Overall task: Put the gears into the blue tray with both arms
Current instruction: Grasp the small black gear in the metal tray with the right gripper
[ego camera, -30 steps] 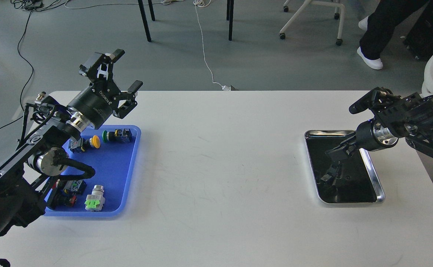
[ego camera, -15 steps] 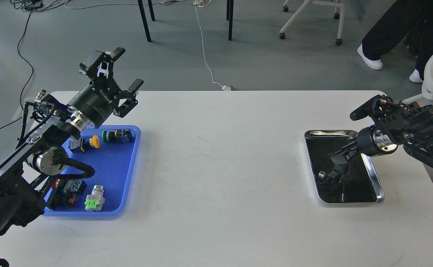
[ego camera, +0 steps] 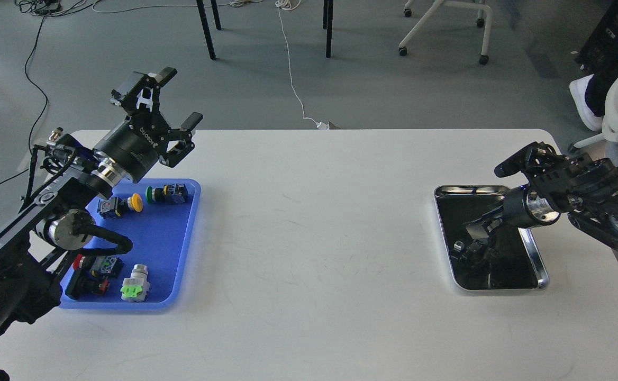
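The blue tray (ego camera: 165, 241) lies at the table's left and holds several coloured push-button switches. My left gripper (ego camera: 182, 98) hangs open above the tray's far edge, with nothing between its fingers. My right gripper (ego camera: 474, 227) reaches low over the shiny steel tray (ego camera: 541, 267) at the right. It is dark against the tray's dark bottom, so its fingers cannot be told apart. A small pale speck (ego camera: 458, 245) shows in the steel tray beside the gripper's reflection. I cannot make out the gears against that dark bottom.
In the blue tray lie a yellow switch (ego camera: 135, 202), a green one (ego camera: 156, 194), a red one (ego camera: 80, 262) and a white-and-green one (ego camera: 135, 286). White tabletop (ego camera: 314, 238) stretches between the trays. Chair legs and cables stand beyond the far edge.
My right arm has shifted a little left and lower over the steel tray. The left arm has barely moved. A person at the back right has moved mostly out of view.
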You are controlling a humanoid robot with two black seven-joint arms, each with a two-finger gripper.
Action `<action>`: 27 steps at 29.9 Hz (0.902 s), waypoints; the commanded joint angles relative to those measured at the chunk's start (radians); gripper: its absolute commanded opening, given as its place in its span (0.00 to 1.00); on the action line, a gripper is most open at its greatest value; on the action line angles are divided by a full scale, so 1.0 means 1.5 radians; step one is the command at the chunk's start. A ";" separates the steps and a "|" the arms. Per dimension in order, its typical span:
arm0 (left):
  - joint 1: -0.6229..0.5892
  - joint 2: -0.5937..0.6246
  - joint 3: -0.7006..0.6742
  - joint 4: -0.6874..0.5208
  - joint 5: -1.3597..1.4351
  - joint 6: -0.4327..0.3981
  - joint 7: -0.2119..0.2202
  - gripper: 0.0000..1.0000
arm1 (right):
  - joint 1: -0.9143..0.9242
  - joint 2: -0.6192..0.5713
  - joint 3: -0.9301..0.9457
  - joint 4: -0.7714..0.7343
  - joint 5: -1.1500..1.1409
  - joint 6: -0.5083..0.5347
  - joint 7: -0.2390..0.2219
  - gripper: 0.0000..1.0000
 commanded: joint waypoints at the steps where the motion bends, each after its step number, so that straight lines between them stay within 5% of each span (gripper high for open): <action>1: 0.001 0.003 0.000 -0.007 0.000 0.000 0.000 0.99 | 0.000 0.003 -0.001 -0.001 0.003 0.001 0.000 0.68; 12: 0.005 0.004 0.000 -0.011 0.000 0.000 0.000 0.99 | 0.000 0.006 -0.004 -0.008 0.003 0.002 0.000 0.62; 19: 0.005 0.004 0.000 -0.012 0.000 -0.001 0.000 0.99 | 0.000 0.002 -0.004 -0.006 0.003 0.005 0.000 0.38; 27: 0.005 0.004 0.000 -0.012 0.000 -0.001 0.000 0.98 | 0.001 -0.002 -0.005 -0.002 0.003 0.005 0.000 0.25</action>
